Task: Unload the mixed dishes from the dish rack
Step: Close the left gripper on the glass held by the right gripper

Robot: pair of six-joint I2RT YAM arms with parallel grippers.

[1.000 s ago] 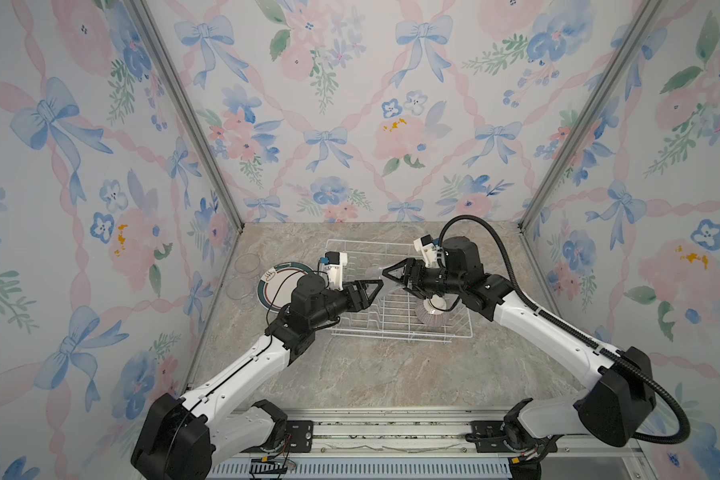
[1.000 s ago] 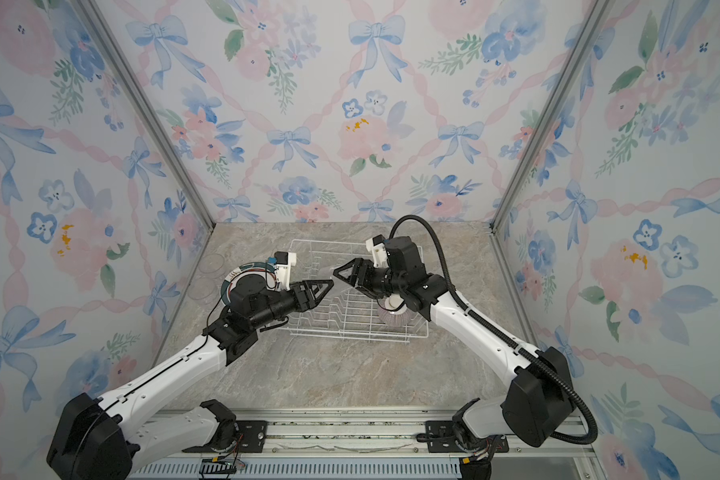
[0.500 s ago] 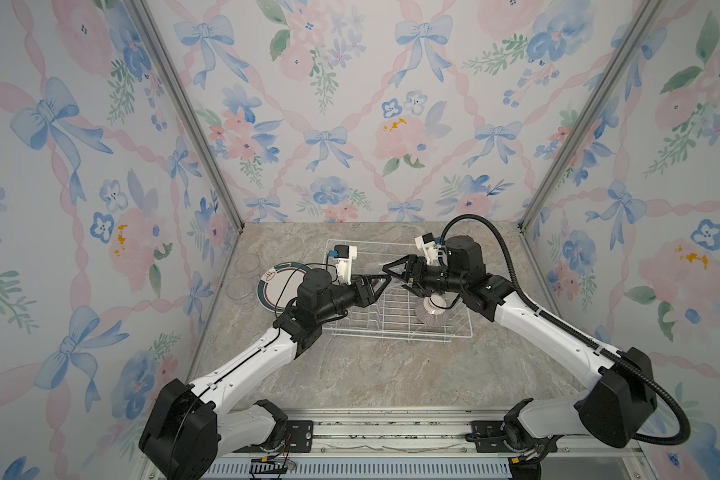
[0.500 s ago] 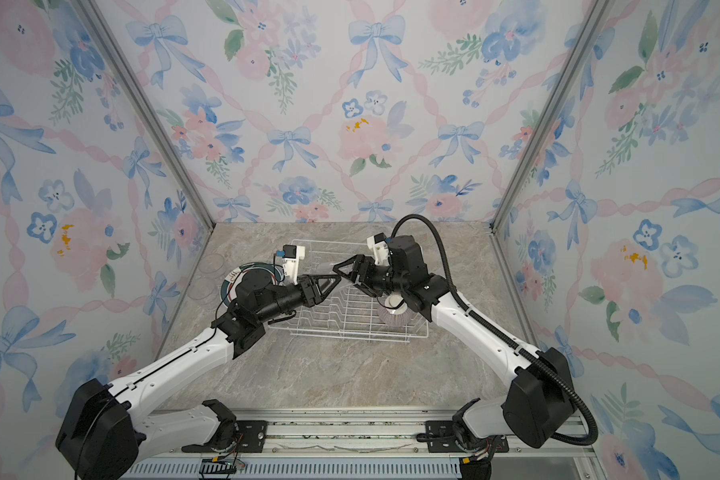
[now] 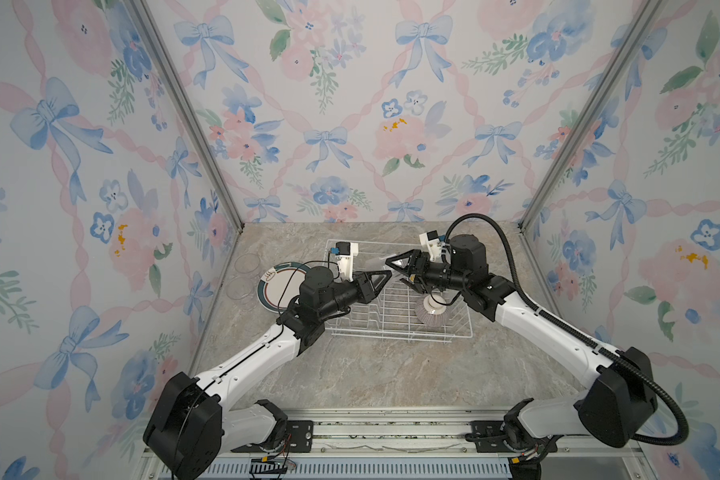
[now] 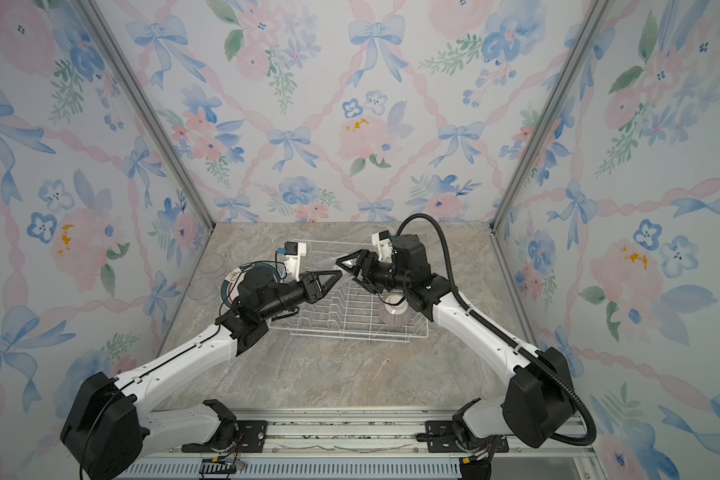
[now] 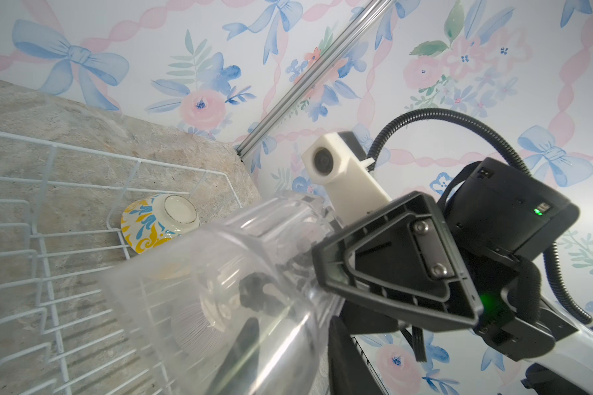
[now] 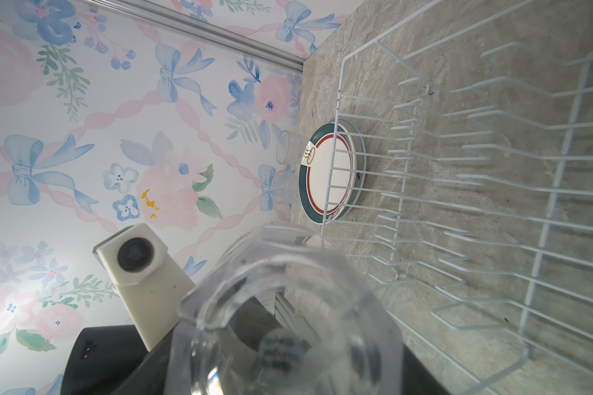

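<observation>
Above the white wire dish rack [image 5: 400,338] [image 6: 350,338] both grippers meet tip to tip. My right gripper [image 5: 395,272] [image 6: 348,272] is shut on the base end of a clear glass cup [image 5: 376,262] [image 7: 226,273] [image 8: 288,307], held on its side. My left gripper [image 5: 381,279] [image 6: 332,279] straddles the cup's wall at the mouth. One finger shows through the glass, the other is outside, and a gap shows between them. A purplish striped bowl [image 5: 431,318] [image 6: 393,316] lies upside down in the rack. A yellow-blue patterned bowl [image 7: 158,224] sits in its far corner.
Left of the rack a stack of plates [image 5: 277,286] [image 8: 329,171] with a teal and brown rimmed one on top lies on the marble table. Two more clear glass cups [image 5: 247,262] [image 5: 238,289] stand by the left wall. Rows of upright prongs [image 8: 425,191] fill the rack.
My left gripper has risen and reached right to the cup's mouth, and its jaws have narrowed. The right gripper has raised the cup slightly.
</observation>
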